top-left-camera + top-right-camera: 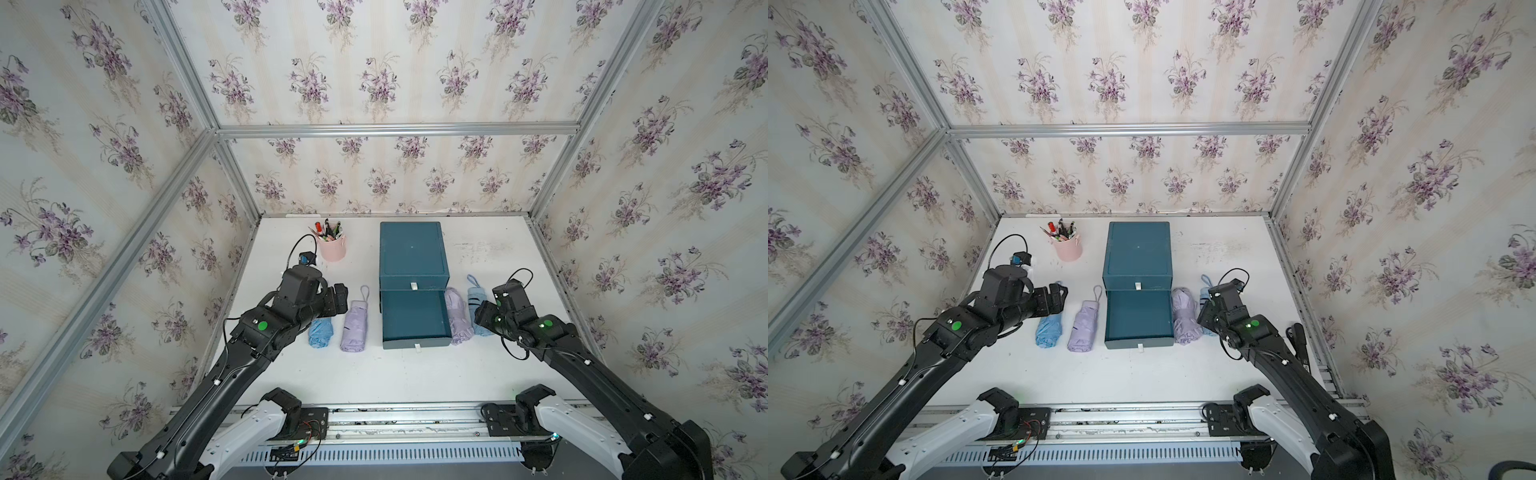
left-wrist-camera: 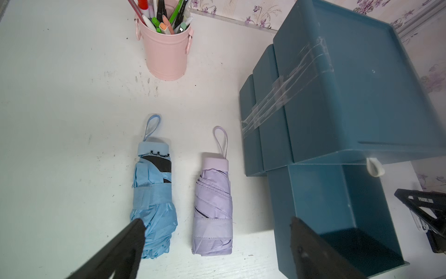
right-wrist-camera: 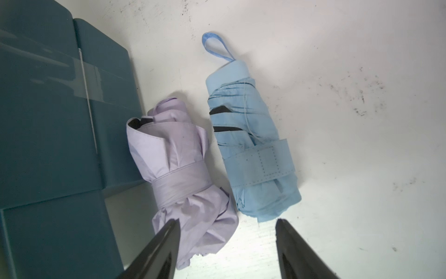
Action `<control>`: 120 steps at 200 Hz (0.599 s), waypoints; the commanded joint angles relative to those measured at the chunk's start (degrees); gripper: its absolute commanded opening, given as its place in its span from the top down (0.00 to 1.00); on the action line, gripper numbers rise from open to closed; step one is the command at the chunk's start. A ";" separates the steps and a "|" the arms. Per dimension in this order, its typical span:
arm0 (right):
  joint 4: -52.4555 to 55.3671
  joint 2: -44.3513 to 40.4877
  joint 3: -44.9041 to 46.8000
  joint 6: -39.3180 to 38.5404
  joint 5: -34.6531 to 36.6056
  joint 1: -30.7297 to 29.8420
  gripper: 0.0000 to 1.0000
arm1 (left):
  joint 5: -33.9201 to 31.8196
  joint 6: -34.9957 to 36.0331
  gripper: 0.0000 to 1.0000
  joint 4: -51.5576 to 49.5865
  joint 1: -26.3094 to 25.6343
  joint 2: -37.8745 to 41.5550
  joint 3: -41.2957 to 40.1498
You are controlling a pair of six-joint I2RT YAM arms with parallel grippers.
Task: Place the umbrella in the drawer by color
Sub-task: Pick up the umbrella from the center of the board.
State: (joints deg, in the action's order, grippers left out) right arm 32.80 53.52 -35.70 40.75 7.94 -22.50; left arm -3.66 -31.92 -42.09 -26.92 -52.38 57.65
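Left fingers (image 2: pixel 125 246) hang spread wide and empty over the blue umbrella (image 2: pixel 153 205) and lilac umbrella (image 2: pixel 213 210), which lie side by side toward the left edge of the bench (image 1: pixel 374 374). Right fingers (image 3: pixel 159 248) are parted too, gripping nothing, above a second lilac umbrella (image 3: pixel 183 169) lying against the pulled-out drawer (image 1: pixel 415 320), with a second blue umbrella (image 3: pixel 253 145) just beside it. Behind stands the teal cabinet (image 1: pixel 411 253), and a pink pen cup (image 1: pixel 332 249) sits near the far edge.

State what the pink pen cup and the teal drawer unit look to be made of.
Pink pen cup: probably painted sheet metal; smooth satin sheen, small side ears. Teal drawer unit: likely moulded plastic, matte; rounded edges, uniform colour throughout.
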 commanded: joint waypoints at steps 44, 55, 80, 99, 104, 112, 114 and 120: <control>-3.32 2.09 1.30 -2.24 0.31 1.53 0.33 | 1.17 0.90 0.07 3.30 1.31 -2.14 -1.03; -4.32 1.92 2.32 -2.52 0.32 1.54 0.33 | 2.12 0.48 0.07 4.13 1.88 -2.48 -2.20; -6.05 1.40 4.06 -1.88 -2.54 1.58 0.34 | 4.86 -0.33 0.08 5.47 2.83 -4.14 -3.20; -8.56 1.40 5.72 -1.82 -5.39 1.58 0.35 | 7.08 -0.82 0.09 6.22 3.19 -5.27 -3.18; -8.94 1.66 6.05 -1.81 -5.56 1.61 0.36 | 7.79 -0.94 0.09 6.33 3.22 -5.56 -3.04; -9.13 2.33 6.30 -1.78 -5.57 1.58 0.36 | 8.83 -0.95 0.10 6.31 3.21 -5.99 -3.06; -9.13 2.55 6.34 -1.81 -5.57 1.56 0.36 | 8.95 -0.99 0.10 6.27 3.21 -6.02 -3.09; -9.20 3.09 6.35 -1.85 -5.57 1.58 0.37 | 9.32 -1.05 0.10 6.11 3.26 -6.14 -3.24</control>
State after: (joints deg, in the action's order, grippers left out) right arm 26.26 55.33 -29.80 39.00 4.10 -20.93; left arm 1.83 -32.38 -37.74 -23.81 -57.76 54.48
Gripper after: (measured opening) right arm 0.641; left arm 0.903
